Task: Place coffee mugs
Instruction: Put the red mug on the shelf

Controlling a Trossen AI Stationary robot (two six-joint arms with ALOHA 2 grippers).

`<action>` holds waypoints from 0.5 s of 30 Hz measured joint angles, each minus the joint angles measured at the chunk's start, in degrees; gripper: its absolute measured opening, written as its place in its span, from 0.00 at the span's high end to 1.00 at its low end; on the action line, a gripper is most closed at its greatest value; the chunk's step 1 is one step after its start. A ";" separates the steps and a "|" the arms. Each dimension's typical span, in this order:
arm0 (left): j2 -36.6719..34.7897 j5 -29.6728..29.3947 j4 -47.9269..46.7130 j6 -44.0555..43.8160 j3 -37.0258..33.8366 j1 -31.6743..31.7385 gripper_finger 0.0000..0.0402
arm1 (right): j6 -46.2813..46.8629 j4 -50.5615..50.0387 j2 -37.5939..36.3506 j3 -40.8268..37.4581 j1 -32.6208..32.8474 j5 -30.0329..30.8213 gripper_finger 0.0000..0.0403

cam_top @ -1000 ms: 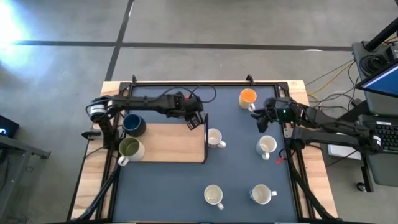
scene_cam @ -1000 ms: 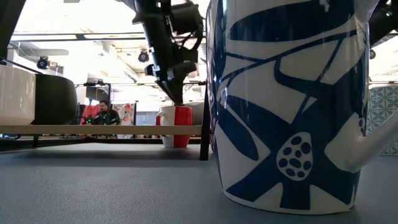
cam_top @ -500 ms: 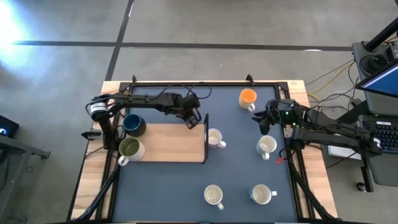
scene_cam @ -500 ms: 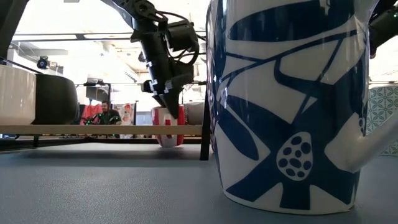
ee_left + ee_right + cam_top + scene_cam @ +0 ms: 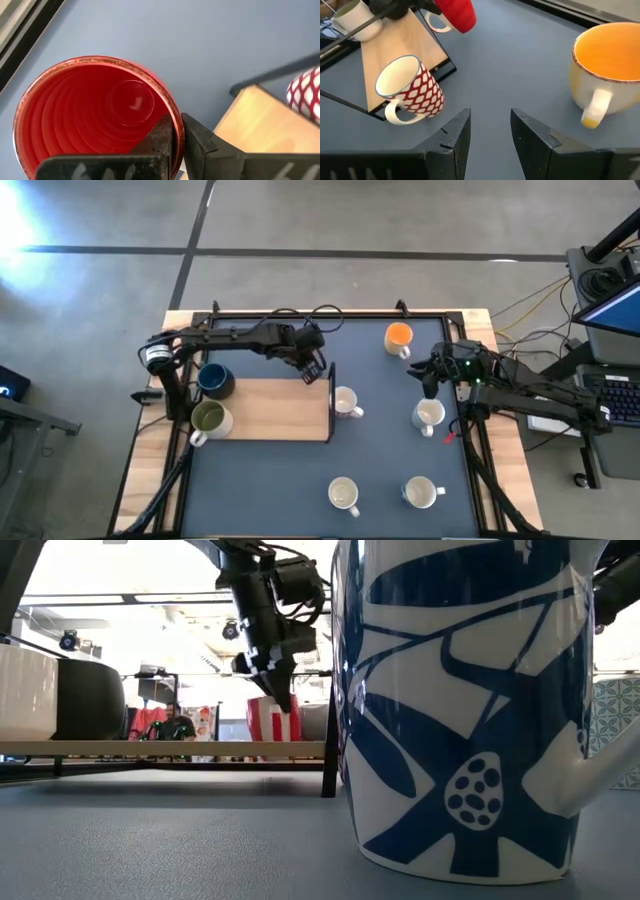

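Blue desk (image 5: pixel 380 470): left gripper (image 5: pixel 177 135) fingers pinch red mug (image 5: pixel 95 115) rim, lifted; keep level toward wooden shelf (image 5: pixel 270 408). Right gripper (image 5: pixel 490 130) fingers part open, waiting near orange mug (image 5: pixel 607 70).

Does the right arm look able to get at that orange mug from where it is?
Probably yes: the right hand is open and the orange mug stands just ahead of it, apart, with only bare mat between.

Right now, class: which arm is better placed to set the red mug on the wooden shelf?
Left. Its claw already grips the red mug by the rim, lifted beside the wooden shelf. The right claw is open and empty, farther away.
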 joint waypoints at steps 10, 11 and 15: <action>0.00 7.62 -12.56 -3.55 10.08 -4.76 0.99 | 8.28 4.85 -8.41 -4.18 -0.02 2.93 0.68; -0.02 7.75 -13.18 -3.87 10.72 -5.55 0.99 | 9.11 5.84 -9.31 -5.03 0.02 3.41 0.68; -0.03 8.37 -18.60 -4.77 12.97 -8.62 0.98 | 11.65 9.24 -12.31 -9.24 -0.02 4.76 0.68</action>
